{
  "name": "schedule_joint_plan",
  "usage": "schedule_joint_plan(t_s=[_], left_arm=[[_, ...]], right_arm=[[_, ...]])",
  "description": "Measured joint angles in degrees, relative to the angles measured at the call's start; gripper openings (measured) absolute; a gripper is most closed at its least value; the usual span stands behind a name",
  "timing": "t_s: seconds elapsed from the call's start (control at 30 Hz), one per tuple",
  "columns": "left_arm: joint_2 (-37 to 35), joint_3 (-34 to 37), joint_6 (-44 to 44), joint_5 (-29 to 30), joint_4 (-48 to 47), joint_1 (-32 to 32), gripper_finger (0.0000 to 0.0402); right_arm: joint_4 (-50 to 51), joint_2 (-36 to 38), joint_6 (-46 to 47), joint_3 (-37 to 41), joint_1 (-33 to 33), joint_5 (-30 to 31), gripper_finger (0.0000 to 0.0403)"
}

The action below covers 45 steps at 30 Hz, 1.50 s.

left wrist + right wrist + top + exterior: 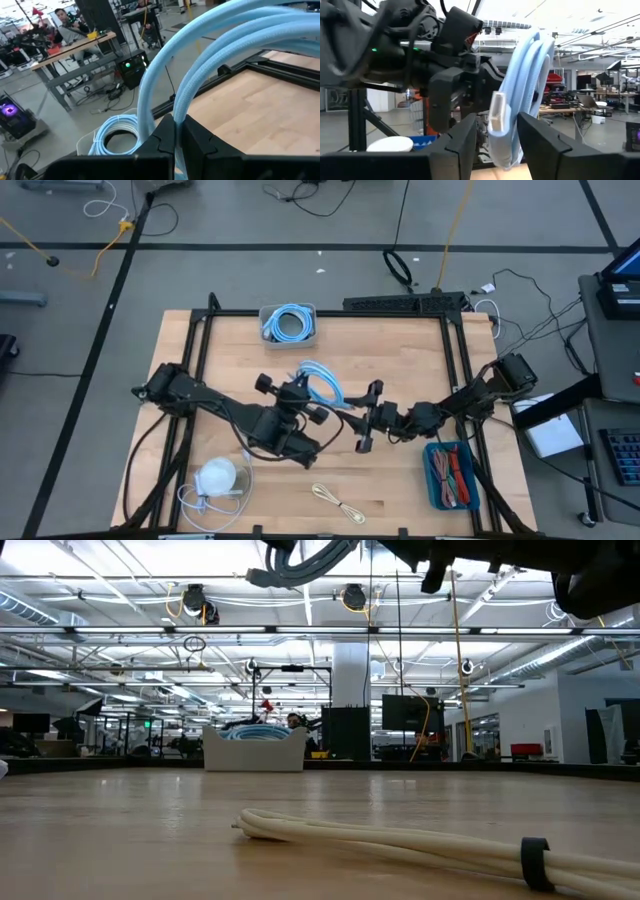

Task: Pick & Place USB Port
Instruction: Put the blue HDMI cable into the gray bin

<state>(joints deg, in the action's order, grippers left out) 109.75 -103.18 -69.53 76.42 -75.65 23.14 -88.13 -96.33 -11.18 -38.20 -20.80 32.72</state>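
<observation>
A coiled light blue USB cable (322, 384) hangs in the air over the middle of the table, with my left gripper (305, 395) shut on it. In the right wrist view its silver plug (498, 113) lies against the coil (522, 85). My right gripper (363, 420) reaches in from the table's right and is open. Its two fingers stand on either side of the coil's lower end (502, 152). The low view shows the coil (300, 560) well above the tabletop. My left gripper (175, 131) pinches several strands of the blue coil (186, 102) between its two fingers, coming about level from the table's left. The coil is lifted clear of the table and its loops stand out beyond the fingers. Whether my right gripper (495, 125) touches the coil, I cannot tell.
A white bin (288, 323) with more blue cables stands at the far middle. A blue bin (452, 475) with red and orange cables sits at the near right. A white charger with its cord (218, 477) and a cream cable (338, 502) lie near the front edge.
</observation>
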Motion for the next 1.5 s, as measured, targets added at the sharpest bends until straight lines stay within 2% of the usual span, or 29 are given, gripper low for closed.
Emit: schedule_joint_plan(t_s=[0.1, 0.27, 0.43, 0.63, 0.77, 0.83, 0.97, 1.07, 1.17, 1.27, 1.33, 1.4, 1.5], left_arm=[[0.0, 0.0, 1.5, 0.0, 0.6, 0.7, 0.001], [0.0, 0.0, 4.4, 1.9, 0.4, 3.7, 0.0025], [-0.1, 0.0, 6.3, 0.1, -2.9, 8.3, 0.0048], [-0.5, 0.0, -2.4, -4.8, -12.8, 16.7, 0.0053], [-1.0, -0.1, -4.4, -12.9, -14.0, 23.2, 0.0054], [-1.0, 0.2, -6.7, -13.8, -13.9, 26.4, 0.0054], [-1.1, 3.7, -15.5, -10.0, -14.2, 31.0, 0.0055], [-1.9, 9.2, -23.6, -3.8, -14.1, 32.8, 0.0055], [-4.9, 16.3, -31.5, -0.6, -14.2, 31.5, 0.0058], [-11.3, 22.6, -33.7, -2.6, -14.3, 26.9, 0.0074], [-16.7, 24.5, -30.9, -6.3, -14.3, 22.1, 0.0096], [-21.9, 24.8, -22.8, -10.2, -11.4, 16.8, 0.0123], [-30.0, 24.4, 2.7, -16.9, 5.7, 8.5, 0.0168]], right_arm=[[0.5, 0.0, 0.0, -0.3, 0.0, 0.5, 0.0111], [2.4, 0.0, -1.5, -0.4, -0.1, 0.7, 0.0028], [3.5, 0.0, -2.3, -0.4, -0.1, 1.4, 0.0024], [7.3, 2.5, -1.7, -0.5, -0.7, 2.0, 0.0024], [20.6, 10.3, 2.3, -0.5, -1.2, 3.3, 0.0024], [30.8, 15.5, 5.5, -0.5, -1.2, 2.8, 0.0024], [47.3, 25.9, 12.6, -0.5, -0.7, -1.8, 0.0024], [59.3, 33.1, 20.2, -1.2, 0.5, -8.9, 0.0024], [70.0, 38.2, 26.0, -2.8, 1.0, -14.5, 0.0024], [73.9, 40.0, 27.7, -3.5, 0.0, -15.0, 0.0024], [74.8, 39.6, 27.7, -3.5, -1.0, -15.0, 0.0024], [74.7, 37.9, 27.6, -3.5, -1.6, -15.2, 0.0024], [74.6, 34.8, 27.1, -3.5, -1.9, -14.8, 0.0024]])
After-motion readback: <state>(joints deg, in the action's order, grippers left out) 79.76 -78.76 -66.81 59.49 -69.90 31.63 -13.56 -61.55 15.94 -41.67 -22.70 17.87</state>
